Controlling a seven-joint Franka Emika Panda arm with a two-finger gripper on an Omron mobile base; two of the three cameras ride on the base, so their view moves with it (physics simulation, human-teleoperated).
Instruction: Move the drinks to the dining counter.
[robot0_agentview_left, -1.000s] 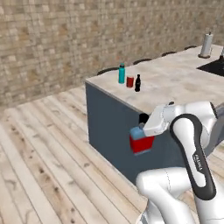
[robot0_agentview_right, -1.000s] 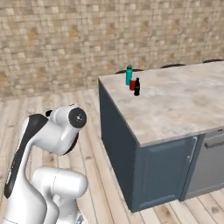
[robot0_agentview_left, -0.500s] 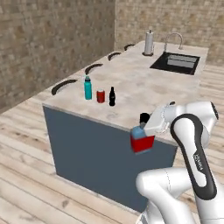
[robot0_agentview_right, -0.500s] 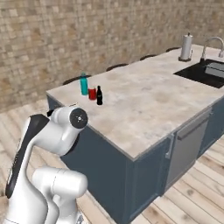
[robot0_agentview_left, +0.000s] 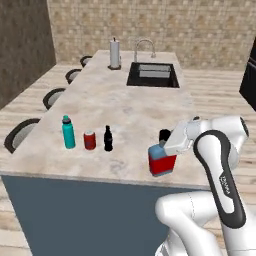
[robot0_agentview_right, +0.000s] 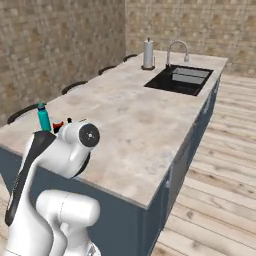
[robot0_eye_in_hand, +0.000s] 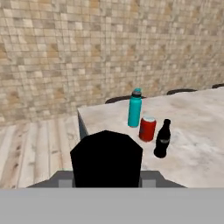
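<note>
The base has swung round, so the dining counter (robot0_agentview_left: 125, 115) now lies end-on ahead. The gripper (robot0_agentview_left: 167, 145) holds the blue bottle (robot0_agentview_left: 161, 159) over its near edge, close to setting down; teal bottle (robot0_agentview_left: 68, 132), red can (robot0_agentview_left: 89, 140) and black bottle (robot0_agentview_left: 108, 139) already stand there

near edge, left part: teal bottle (robot0_agentview_left: 68, 132), red can (robot0_agentview_left: 89, 140) and black bottle (robot0_agentview_left: 108, 139) stand in a tight row, small gaps between them
near edge, right part: the claw (robot0_agentview_left: 164, 150) hangs there gripping the flat blue bottle (robot0_agentview_left: 162, 161), low over the counter (robot0_agentview_left: 130, 110)
middle: wide bare stretch, easy passage
far end: sink (robot0_agentview_left: 152, 74), faucet (robot0_agentview_left: 144, 47) and paper towel roll (robot0_agentview_left: 115, 54) crowd it
left long edge: stools (robot0_agentview_left: 54, 98) tucked along it
</note>
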